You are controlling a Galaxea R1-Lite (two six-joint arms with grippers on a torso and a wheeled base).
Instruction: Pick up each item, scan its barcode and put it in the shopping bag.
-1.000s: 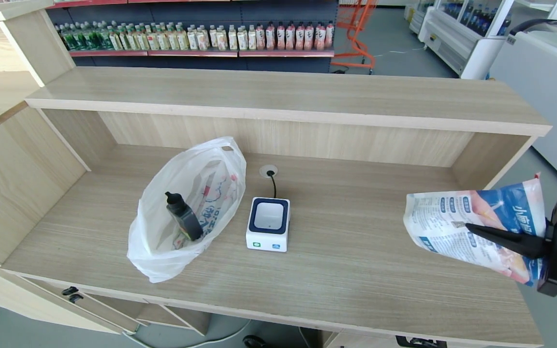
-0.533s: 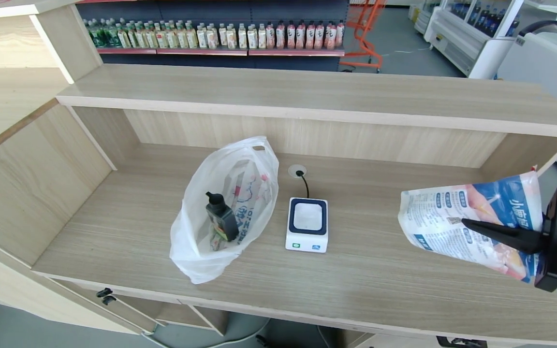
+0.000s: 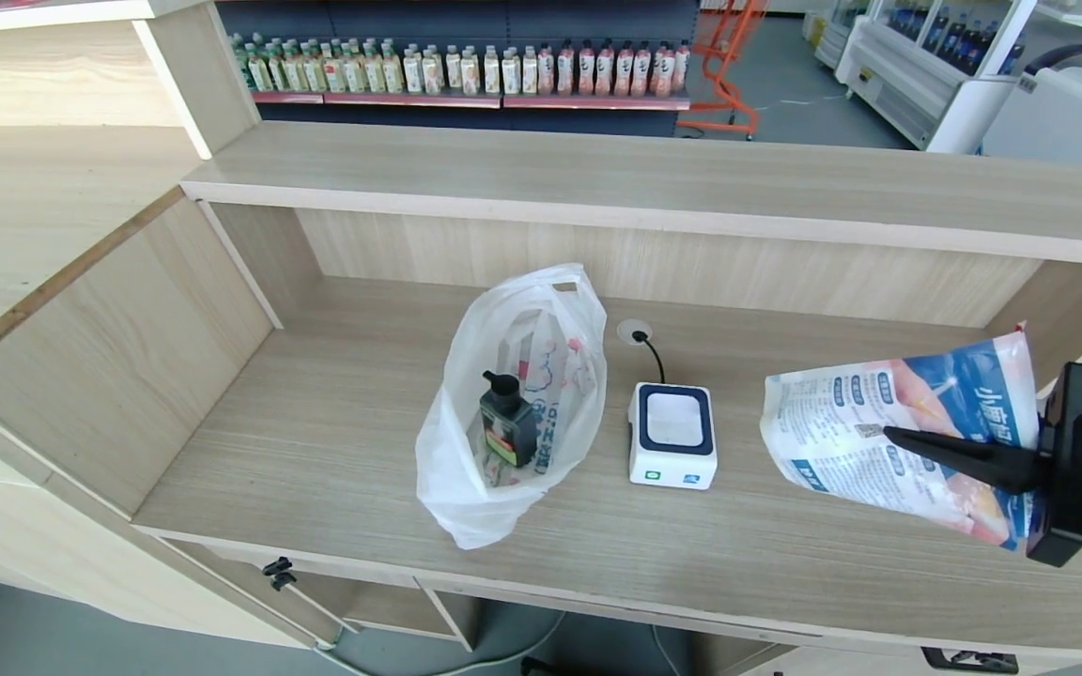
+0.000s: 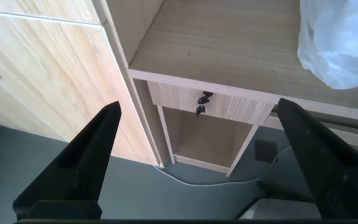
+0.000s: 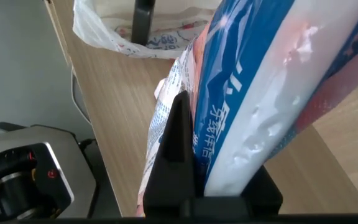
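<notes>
My right gripper (image 3: pixel 898 439) is shut on a blue, white and pink pouch (image 3: pixel 888 437), held above the right part of the counter, to the right of the white barcode scanner (image 3: pixel 672 447). The pouch (image 5: pixel 253 106) also shows pinched between the fingers (image 5: pixel 176 146) in the right wrist view. A white plastic shopping bag (image 3: pixel 513 404) lies open left of the scanner, with a dark pump bottle (image 3: pixel 506 430) inside. My left gripper (image 4: pixel 197 155) is open with nothing between its fingers, off the counter's front left edge, near the bag's corner (image 4: pixel 344 37).
The wooden counter (image 3: pixel 334 422) has a raised back ledge (image 3: pixel 654 188) and side walls. A cable hole (image 3: pixel 635 330) sits behind the scanner. A drawer with black handles (image 4: pixel 201 102) lies under the front edge. Store shelves with bottles (image 3: pixel 466 70) stand behind.
The whole head view has shifted, so the counter, bag and scanner now appear further right. The right gripper still holds the pouch in about the same pose.
</notes>
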